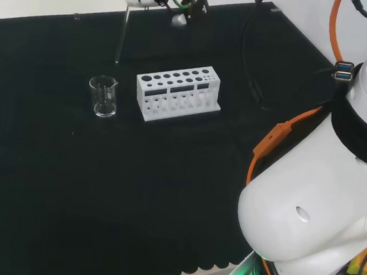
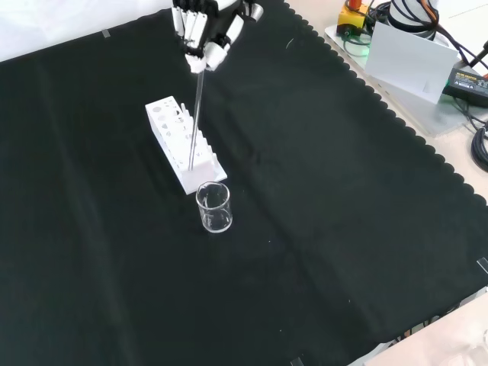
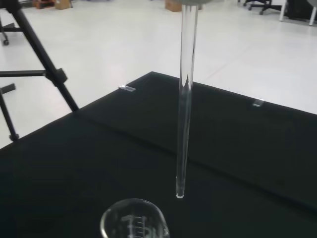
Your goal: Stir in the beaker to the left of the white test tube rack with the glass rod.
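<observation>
A small clear glass beaker (image 1: pixel 103 96) stands on the black cloth just left of the white test tube rack (image 1: pixel 178 92) in the head view. In the front view the beaker (image 2: pixel 214 207) is in front of the rack (image 2: pixel 183 140). The hand (image 2: pixel 204 27) hangs high above the cloth, its fingers curled round the top of a long glass rod (image 2: pixel 195 114) that points down. The rod (image 1: pixel 122 34) hangs in the air with its lower tip above and behind the beaker. In the wrist view the rod (image 3: pixel 185 99) ends a little above the beaker's rim (image 3: pixel 132 222).
The cloth's scalloped edge (image 2: pixel 396 122) runs along the right of the front view, with a grey plate, boxes and cables (image 2: pixel 412 53) beyond it. The arm's big white links (image 1: pixel 319 207) stand at the right of the head view. A black tripod (image 3: pixel 34 59) stands on the floor past the bench.
</observation>
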You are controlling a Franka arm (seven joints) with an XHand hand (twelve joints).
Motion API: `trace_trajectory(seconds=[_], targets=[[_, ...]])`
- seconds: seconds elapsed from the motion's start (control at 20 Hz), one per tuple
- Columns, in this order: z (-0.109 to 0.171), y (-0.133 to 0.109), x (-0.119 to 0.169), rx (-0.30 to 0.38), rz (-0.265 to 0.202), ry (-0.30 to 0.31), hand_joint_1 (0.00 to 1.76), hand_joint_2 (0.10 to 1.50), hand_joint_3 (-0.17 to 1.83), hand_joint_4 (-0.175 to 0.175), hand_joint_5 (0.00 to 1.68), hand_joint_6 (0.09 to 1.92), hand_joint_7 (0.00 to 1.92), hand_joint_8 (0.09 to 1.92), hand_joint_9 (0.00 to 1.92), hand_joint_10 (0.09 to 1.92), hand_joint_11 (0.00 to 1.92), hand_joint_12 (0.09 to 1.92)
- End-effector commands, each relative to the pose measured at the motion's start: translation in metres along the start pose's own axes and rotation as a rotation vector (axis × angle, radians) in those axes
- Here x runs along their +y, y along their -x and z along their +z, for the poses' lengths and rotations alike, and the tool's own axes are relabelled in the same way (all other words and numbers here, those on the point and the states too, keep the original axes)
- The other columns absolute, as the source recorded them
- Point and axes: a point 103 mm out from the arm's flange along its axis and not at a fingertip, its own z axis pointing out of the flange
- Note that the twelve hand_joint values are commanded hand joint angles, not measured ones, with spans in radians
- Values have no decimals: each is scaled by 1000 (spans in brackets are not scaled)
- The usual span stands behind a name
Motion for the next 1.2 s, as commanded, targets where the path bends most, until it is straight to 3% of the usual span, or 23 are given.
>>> trace_trajectory(seconds=[0.05,1.15,1.2], targets=[[3,-15,9,5,-30,-5,1312,1069,-175,-175,1249,572,1292,587,1850,518,1713,718],[20,-34,13,19,-65,-49,1312,1068,-175,-175,1252,567,1295,581,1854,514,1714,722],[21,-35,13,19,-67,-51,1279,1071,-175,-175,1253,572,1409,644,1863,507,1721,720]])
